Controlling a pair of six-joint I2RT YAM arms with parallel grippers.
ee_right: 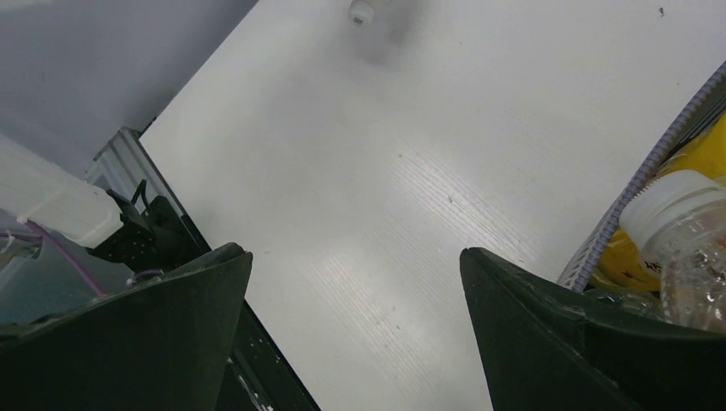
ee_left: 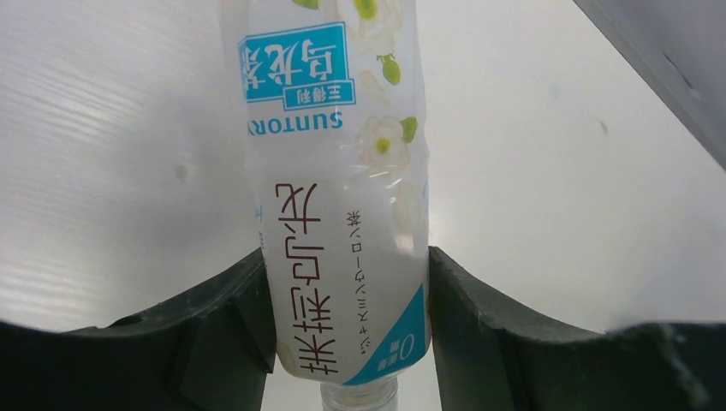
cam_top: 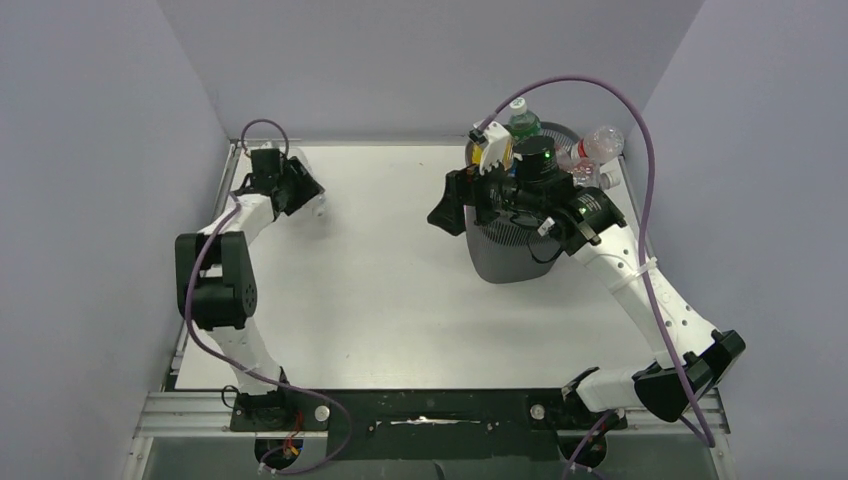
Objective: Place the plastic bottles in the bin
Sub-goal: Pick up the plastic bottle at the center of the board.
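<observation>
My left gripper (cam_top: 312, 203) is at the table's far left and is shut on a clear plastic bottle (ee_left: 338, 214) with a white and blue label. The bottle's neck points back toward the wrist, and both fingers (ee_left: 218, 334) press its sides. The dark grey mesh bin (cam_top: 505, 258) stands at the far right, piled above its rim with bottles: a white-capped green one (cam_top: 521, 118), a clear one (cam_top: 600, 143) and a yellow one (ee_right: 704, 152). My right gripper (cam_top: 447, 213) is open and empty, hanging just left of the bin rim (ee_right: 644, 175).
A white-capped clear bottle (ee_right: 685, 218) lies inside the bin beside my right finger. The end of the bottle (ee_right: 363, 12) in my left gripper shows far off above the white table (cam_top: 390, 290). Grey walls close in the left, back and right sides.
</observation>
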